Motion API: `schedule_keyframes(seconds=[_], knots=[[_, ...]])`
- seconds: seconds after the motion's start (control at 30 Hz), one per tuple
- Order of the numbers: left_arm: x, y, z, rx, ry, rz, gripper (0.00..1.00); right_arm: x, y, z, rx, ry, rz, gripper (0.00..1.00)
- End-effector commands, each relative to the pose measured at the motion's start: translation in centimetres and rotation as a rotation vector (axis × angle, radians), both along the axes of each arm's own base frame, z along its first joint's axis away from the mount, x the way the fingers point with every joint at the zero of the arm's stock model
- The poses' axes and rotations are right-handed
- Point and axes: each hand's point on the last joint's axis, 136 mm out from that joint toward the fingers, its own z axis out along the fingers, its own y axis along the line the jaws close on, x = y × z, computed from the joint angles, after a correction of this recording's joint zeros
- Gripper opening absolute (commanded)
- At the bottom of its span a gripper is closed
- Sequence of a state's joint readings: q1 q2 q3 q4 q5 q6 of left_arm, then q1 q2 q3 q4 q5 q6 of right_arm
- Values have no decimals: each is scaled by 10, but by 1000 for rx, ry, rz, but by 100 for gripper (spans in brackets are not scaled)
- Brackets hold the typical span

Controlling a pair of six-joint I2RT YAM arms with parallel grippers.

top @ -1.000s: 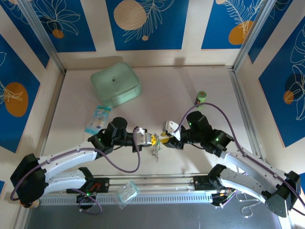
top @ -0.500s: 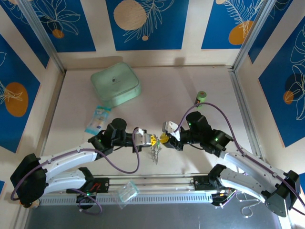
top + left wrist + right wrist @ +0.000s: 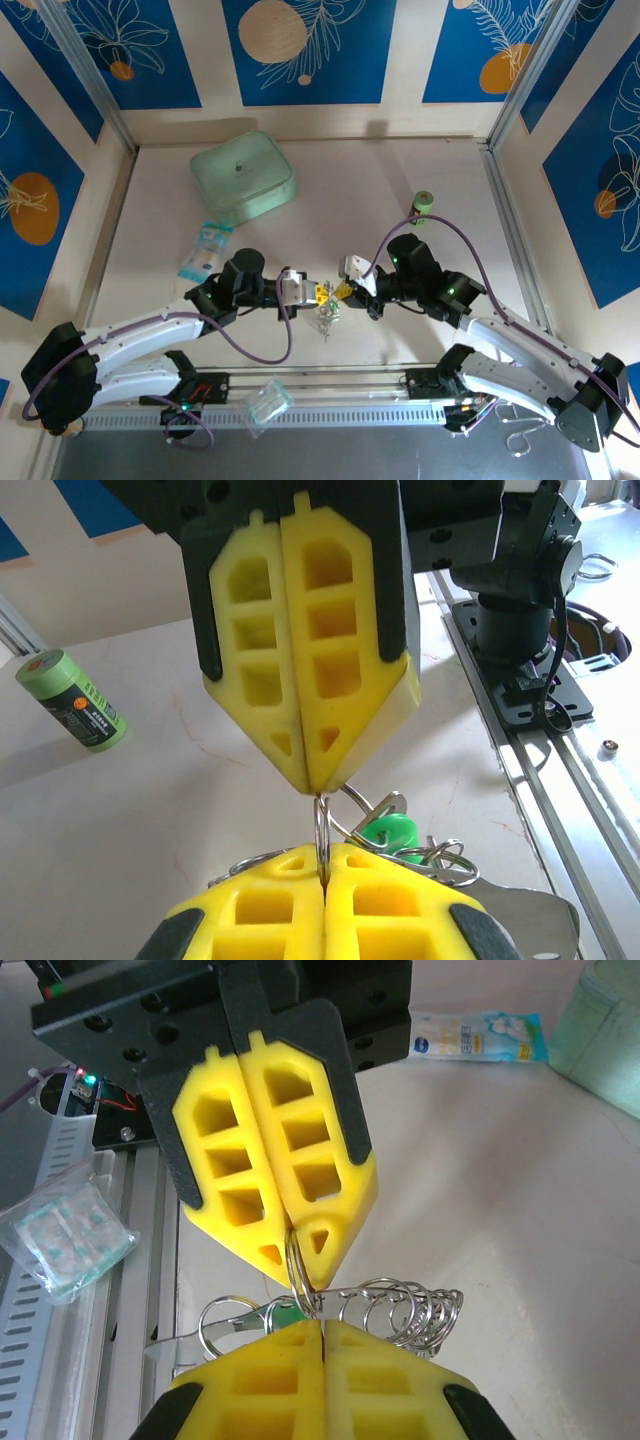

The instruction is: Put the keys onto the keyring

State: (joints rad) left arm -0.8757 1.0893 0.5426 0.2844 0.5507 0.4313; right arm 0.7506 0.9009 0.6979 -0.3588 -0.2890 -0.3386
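My left gripper (image 3: pixel 317 292) and right gripper (image 3: pixel 342 291) meet tip to tip over the near middle of the table. Both are shut on one thin silver ring (image 3: pixel 321 830) of the keyring (image 3: pixel 326 318), which hangs between them as a tangle of metal loops (image 3: pixel 408 1310). In the left wrist view my left gripper (image 3: pixel 325 868) clamps the ring from below, and the right one's fingers (image 3: pixel 300 660) clamp it from above. The green-headed key (image 3: pixel 388 832) dangles in the tangle. The pale silver key (image 3: pixel 168 1345) juts out sideways beneath my right gripper (image 3: pixel 322 1328).
A mint-green box (image 3: pixel 243 177) sits at the back left. The green can (image 3: pixel 422 205) stands at the right, behind the right arm. A blue-white packet (image 3: pixel 205 250) lies behind the left arm. A clear plastic bag (image 3: pixel 268 402) rests on the front rail.
Both grippers have stayed almost in place, the right one has just shut on the ring, and the hanging loops have swung a little. Nothing was let go.
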Motion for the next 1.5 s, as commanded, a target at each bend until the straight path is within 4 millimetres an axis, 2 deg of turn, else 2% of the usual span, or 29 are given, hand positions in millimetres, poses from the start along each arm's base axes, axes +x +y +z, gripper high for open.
schedule_keyframes(seconds=[0.0,0.13,0.27,0.37,0.5,0.77,0.87,1.0,1.03,1.07,1.1,1.2,1.3,1.47], knots=[[-12,-5,31,-109,-41,-70,0,1,1,-9,-15,31,-9,0],[-12,-5,30,-109,-36,-66,0,0,0,0,13,1,-11,1],[-11,-5,29,-111,-29,-64,0,-4,-2,12,69,-51,3,23],[-11,-6,29,-114,-24,-65,0,-8,0,9,76,-47,30,28],[-12,-6,30,-117,-21,-67,0,-4,4,7,71,-61,23,27],[-14,-6,28,-113,-14,-78,0,-5,11,17,113,-71,48,23],[-14,-7,29,-114,-12,-80,0,-6,12,18,120,-73,57,18],[-12,-6,29,-112,-11,-71,0,-9,13,20,114,-72,77,4],[-11,-6,28,-106,-10,-61,3,-10,12,20,111,-74,85,0],[-8,-6,27,-99,-11,-46,11,-11,12,20,103,-74,93,0],[-5,-5,26,-87,-14,-26,18,-12,10,19,87,-75,95,0],[3,-3,18,-24,-32,10,20,-10,5,11,-3,-67,91,0],[10,-3,18,10,-44,39,19,-10,0,4,-108,-61,100,0],[8,-6,19,56,-58,-4,13,-6,-1,2,-234,-68,123,0]])
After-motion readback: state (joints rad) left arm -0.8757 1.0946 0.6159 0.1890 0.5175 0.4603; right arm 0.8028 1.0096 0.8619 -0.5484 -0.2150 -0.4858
